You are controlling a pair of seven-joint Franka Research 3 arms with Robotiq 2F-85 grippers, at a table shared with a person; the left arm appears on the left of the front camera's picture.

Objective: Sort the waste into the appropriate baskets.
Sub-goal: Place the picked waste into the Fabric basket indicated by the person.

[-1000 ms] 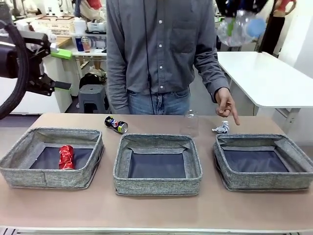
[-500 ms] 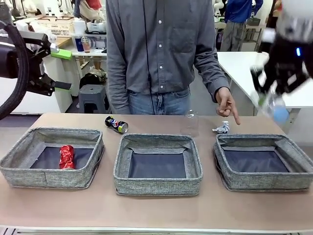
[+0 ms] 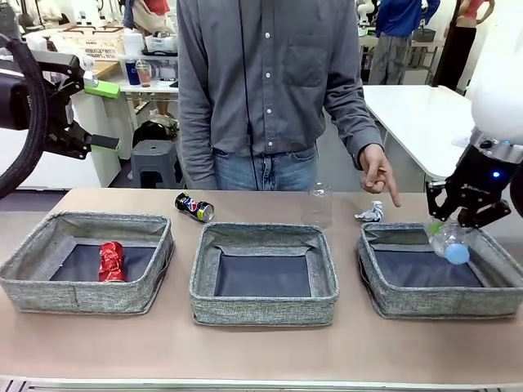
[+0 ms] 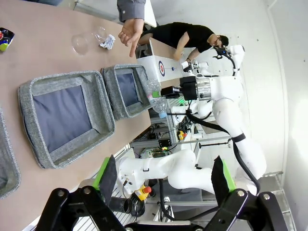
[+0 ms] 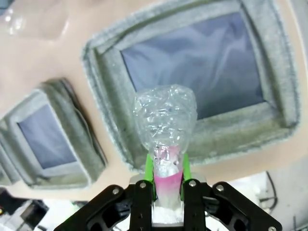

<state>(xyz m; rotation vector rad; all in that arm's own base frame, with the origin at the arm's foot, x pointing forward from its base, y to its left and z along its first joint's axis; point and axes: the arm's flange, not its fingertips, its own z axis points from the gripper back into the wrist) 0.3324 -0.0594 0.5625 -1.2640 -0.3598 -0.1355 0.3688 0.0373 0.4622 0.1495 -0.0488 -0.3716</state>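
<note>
Three grey baskets stand in a row: left (image 3: 49,290), middle (image 3: 261,310) and right (image 3: 441,300). My right gripper (image 3: 466,219) is shut on a clear plastic bottle (image 3: 449,242), which hangs just over the right basket's far right part; from the wrist, the bottle (image 5: 166,120) rises out of the gripper (image 5: 167,168) above that basket (image 5: 284,96). A crushed red can (image 3: 110,261) lies in the left basket. On the table behind the baskets are a dark blue soda can (image 3: 194,207), a clear cup (image 3: 317,204) and a crumpled wrapper (image 3: 370,214). My left gripper (image 3: 110,114) is open, high at the far left, its fingers (image 4: 107,173) holding nothing.
The person stands at the far side, one hand (image 3: 377,175) pointing down near the wrapper. A white table (image 3: 441,122) stands behind at the right. Bare tabletop (image 3: 261,351) runs along the near edge in front of the baskets.
My right arm has swung down from high up at the back right, carrying the bottle to just over the right basket. The left arm and the person's hand have stayed still.
</note>
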